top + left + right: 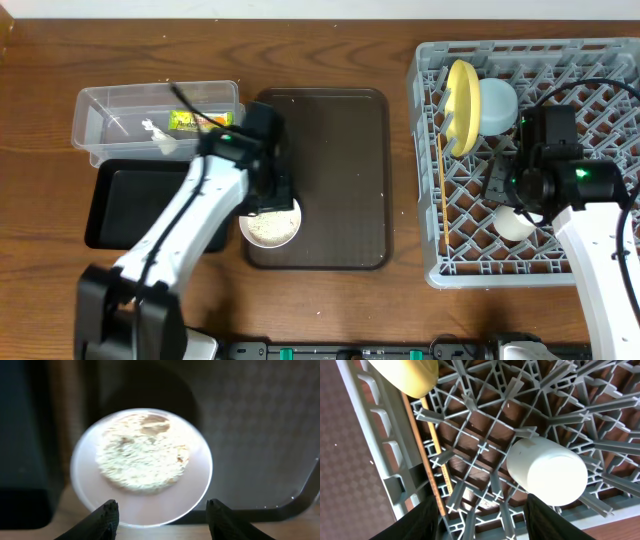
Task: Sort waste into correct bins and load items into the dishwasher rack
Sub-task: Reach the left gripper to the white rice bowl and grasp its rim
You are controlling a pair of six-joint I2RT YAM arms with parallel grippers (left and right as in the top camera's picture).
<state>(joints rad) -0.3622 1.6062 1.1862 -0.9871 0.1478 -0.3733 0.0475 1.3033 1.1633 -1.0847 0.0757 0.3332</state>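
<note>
A white bowl (272, 224) holding white rice crumbs (141, 450) sits at the front left corner of the brown tray (340, 150). My left gripper (162, 510) is open just above the bowl's far rim. The grey dishwasher rack (430, 150) holds the yellow plate (462, 105) upright, the light blue bowl (497, 105), the chopsticks (427, 445) along its left wall and the small white cup (547, 470) lying on its side. My right gripper (482, 517) is open and empty above the rack floor, beside the cup. The yellow-green wrapper (200, 121) lies in the clear tub (100, 110).
The black tray (110, 205) lies in front of the clear tub at the left. White bits (160, 137) lie in the clear tub. My left arm (180, 225) crosses over the black tray's right edge.
</note>
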